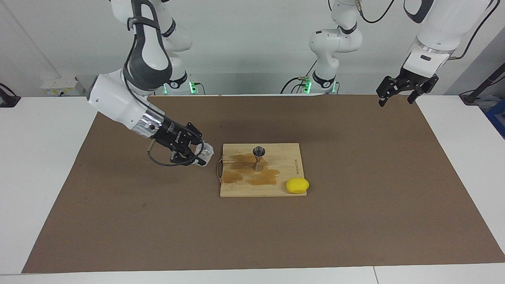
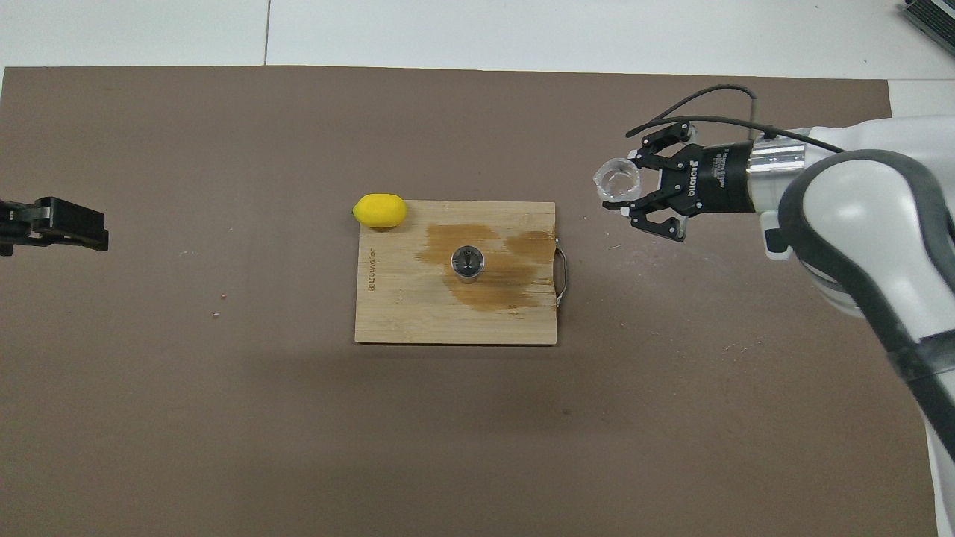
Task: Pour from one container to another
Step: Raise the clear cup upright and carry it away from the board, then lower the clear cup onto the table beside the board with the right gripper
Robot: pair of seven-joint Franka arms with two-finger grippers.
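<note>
The jigger (image 1: 258,157) stands upright on the stained board (image 1: 240,188). Beside the board, the right pincer (image 1: 196,154) seems closed around the cup (image 1: 204,153). A loose grip could spill it early. The left pincer (image 1: 406,90) waits open.

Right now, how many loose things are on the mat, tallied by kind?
Glass cup: 1, at the right end effector
Metal jigger: 1
Lemon: 1
Wooden cutting board: 1
Total: 4
</note>
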